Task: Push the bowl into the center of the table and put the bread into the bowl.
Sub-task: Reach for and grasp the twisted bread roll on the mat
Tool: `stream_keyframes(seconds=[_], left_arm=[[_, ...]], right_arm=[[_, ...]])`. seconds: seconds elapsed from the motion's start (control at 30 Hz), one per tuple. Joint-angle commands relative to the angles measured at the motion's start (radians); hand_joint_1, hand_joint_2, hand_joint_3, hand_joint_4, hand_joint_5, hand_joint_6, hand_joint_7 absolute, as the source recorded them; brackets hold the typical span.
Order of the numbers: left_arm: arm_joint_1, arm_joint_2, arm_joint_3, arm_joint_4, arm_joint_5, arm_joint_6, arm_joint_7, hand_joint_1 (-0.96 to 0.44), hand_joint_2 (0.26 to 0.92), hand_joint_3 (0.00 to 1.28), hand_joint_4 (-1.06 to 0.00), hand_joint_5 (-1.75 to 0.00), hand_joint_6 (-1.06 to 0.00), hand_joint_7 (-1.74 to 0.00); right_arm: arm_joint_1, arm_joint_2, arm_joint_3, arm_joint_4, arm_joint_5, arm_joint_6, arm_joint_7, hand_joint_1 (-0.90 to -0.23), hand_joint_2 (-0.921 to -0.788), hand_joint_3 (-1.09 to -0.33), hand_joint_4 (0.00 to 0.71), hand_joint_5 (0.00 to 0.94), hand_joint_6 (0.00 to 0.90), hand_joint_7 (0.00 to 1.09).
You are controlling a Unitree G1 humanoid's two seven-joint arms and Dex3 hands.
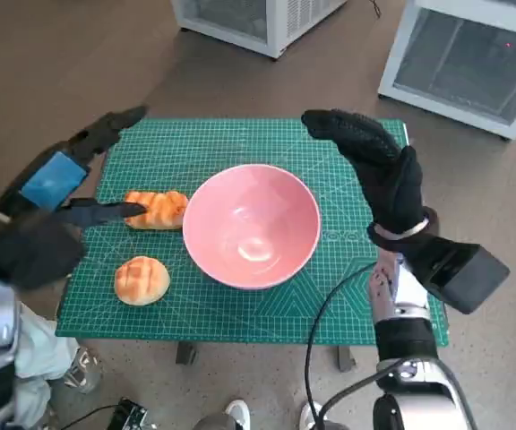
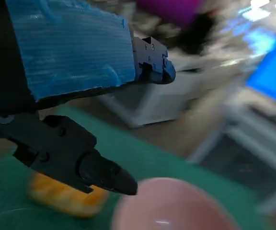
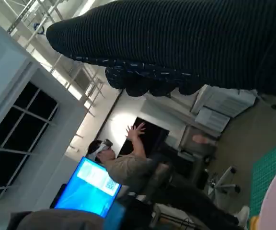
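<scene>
Pink bowl [image 1: 251,224] sits mid-bench, holding nothing, with both hands raised around it.
Two breads lie on the green mat [image 1: 204,143] to the bowl's left: a long one [image 1: 157,209] just beside its rim, a round bun [image 1: 141,279] nearer the bench's front edge. The left hand [image 1: 56,179] hovers over the long bread, fingers apart, holding nothing; the right hand [image 1: 374,166] stands spread and bare beyond the bowl's right side. White cabinets [image 1: 258,18] stand on the brown floor behind. In the right wrist view a person with raised hands stands by a blue screen [image 3: 92,187].
</scene>
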Motion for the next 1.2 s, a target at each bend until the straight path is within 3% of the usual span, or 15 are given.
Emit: stream_keyframes(seconds=[0.03,0.43,0.63,1.2], left_arm=[[-0.079,0.028,-0.095,0.035,0.084,0.123,-0.04,0.08,0.75,0.02,-0.12,-0.01,-0.26,-0.06],[-0.169,-0.005,-0.237,0.251,0.147,0.112,-0.04,0.1,0.752,0.02,-0.16,-0.01,-0.32,-0.05],[-0.209,-0.036,-0.289,0.395,0.161,0.035,-0.018,0.1,0.747,0.02,-0.17,-0.01,-0.35,-0.04],[-0.305,-0.154,-0.406,0.708,0.235,-0.098,0.1,0.01,0.752,0.02,-0.23,-0.02,-0.42,-0.04]], right_arm=[[0.022,0.005,0.003,0.016,0.005,0.023,-0.01,-0.736,-0.921,-0.789,0.192,0.003,-0.001,0.64],[0.019,0.007,0.0,0.025,0.016,0.026,-0.003,-0.733,-0.921,-0.789,0.192,0.003,-0.001,0.64],[0.017,0.006,-0.002,0.028,0.025,0.03,0.005,-0.732,-0.921,-0.789,0.192,0.003,-0.001,0.64],[0.026,-0.003,0.002,0.012,0.034,0.047,0.014,-0.731,-0.921,-0.789,0.193,0.003,-0.001,0.64]])
